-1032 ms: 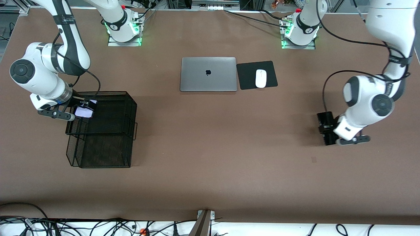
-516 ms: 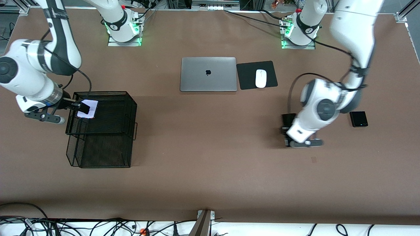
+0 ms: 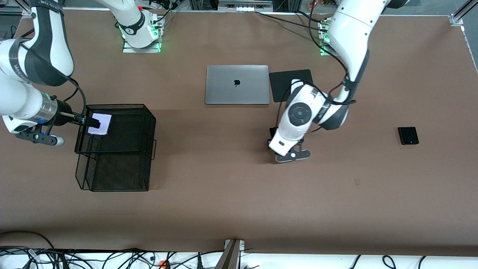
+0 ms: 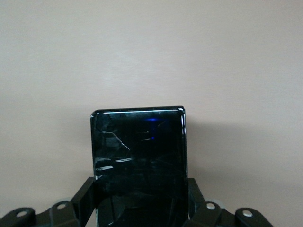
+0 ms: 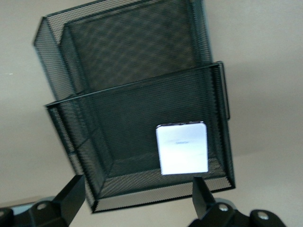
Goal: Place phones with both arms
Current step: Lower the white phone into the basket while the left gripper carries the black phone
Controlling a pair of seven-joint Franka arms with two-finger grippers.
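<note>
At the left of the front frame we are seeing the right claw (image 3: 80,120) hanging at the outer rim of the black mesh tray (image 3: 145,123), its fingers spread apart and gripping nothing; in the right wrist frame the two dark fingers (image 5: 71,194) are standing wide, with the tray (image 5: 85,142) between them. The small white-lavender phone (image 3: 101,123) is lying flat in the tray's upper tier, just clear of the fingertips, and it is showing as a pale square (image 5: 182,148) low in the right wrist frame.

Near the centre of the front frame the left claw (image 3: 274,137) is hovering over the bare brown counter (image 3: 224,168), below the silver laptop (image 3: 237,84) and the black mouse pad (image 3: 283,80). In the left wrist frame we are seeing its fingers (image 4: 85,201) pinching the long black phone (image 4: 139,161), which is sticking up out of the grip.

At the right of the front frame the small black phone (image 3: 407,135) is lying alone on the counter, well apart from both claws.
</note>
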